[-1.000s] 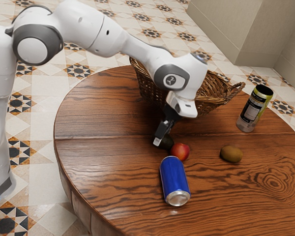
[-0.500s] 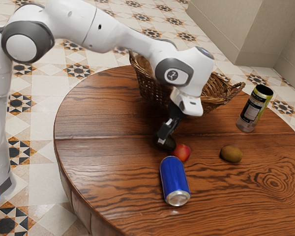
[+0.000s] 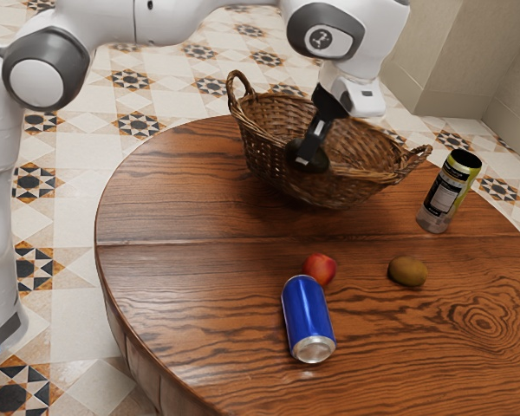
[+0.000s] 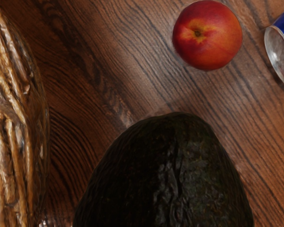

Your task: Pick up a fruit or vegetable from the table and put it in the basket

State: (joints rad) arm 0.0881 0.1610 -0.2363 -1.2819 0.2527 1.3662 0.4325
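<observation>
Nearest, the blue can lies on its side on the counter, with the red fruit just beyond it. If I let go too soon, what I carry could drop onto the wood and roll back into that fruit, pushing it against the can. The brown fruit, farther right, looks safer. The canister stands upright at the right, beyond the brown fruit; only a wide swing that way would threaten it.

Farther in, my gripper is closed around the avocado, holding it clear of the counter. It hangs on the near side of the basket, outside the wall, with bare wood beneath it in the wrist view. The lift seems done; the carry over the rim remains. My main worry is height: if I move toward the far side from here without rising, the avocado will likely strike the wicker, and the push could slide or tip the basket or twist the fruit loose. Its skin is rounded and looks slick, so a knock might be enough. The left handle rises above the rim, and drifting that way could snag me. I should go up first, then across, and open only over the hollow.
</observation>
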